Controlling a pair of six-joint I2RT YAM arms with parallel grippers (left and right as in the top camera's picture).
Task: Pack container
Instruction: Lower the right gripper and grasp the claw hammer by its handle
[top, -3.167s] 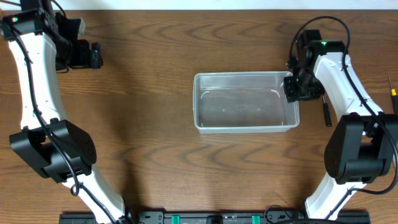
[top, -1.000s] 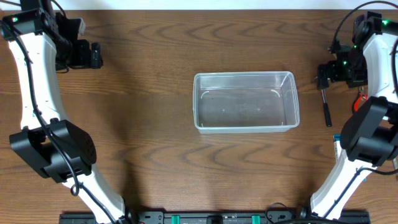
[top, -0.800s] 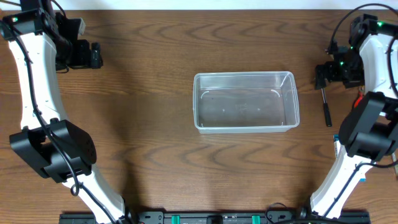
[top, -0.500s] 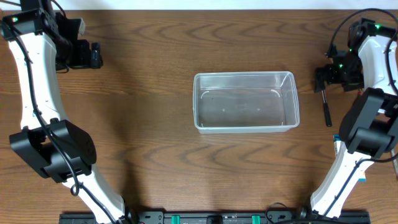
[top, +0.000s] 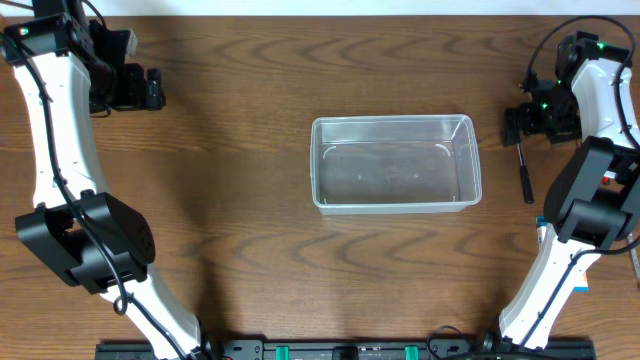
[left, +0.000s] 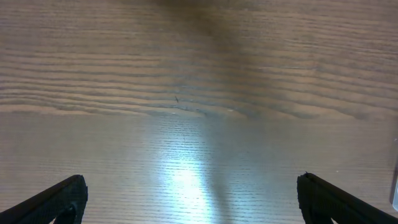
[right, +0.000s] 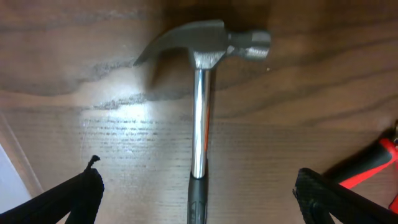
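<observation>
Clear plastic container (top: 395, 121) is lying at frame centre on the worktop (top: 250, 200). Right gripper (top: 516, 127), jaws spread wide, is hovering over a hammer (right: 198, 112) at the right edge; left gripper (top: 150, 88), likewise released, is hanging at upper left.

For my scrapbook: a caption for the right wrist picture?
Open right end effector above a hammer lying on the wooden table.

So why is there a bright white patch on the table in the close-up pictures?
Left wrist view: light bouncing off the glossy table makes that glare, and the wood looks sharp and clear. Right wrist view: a similar glare patch lies beside the hammer, whose metal shaft shines too. Overhead view: lighting is even.
</observation>
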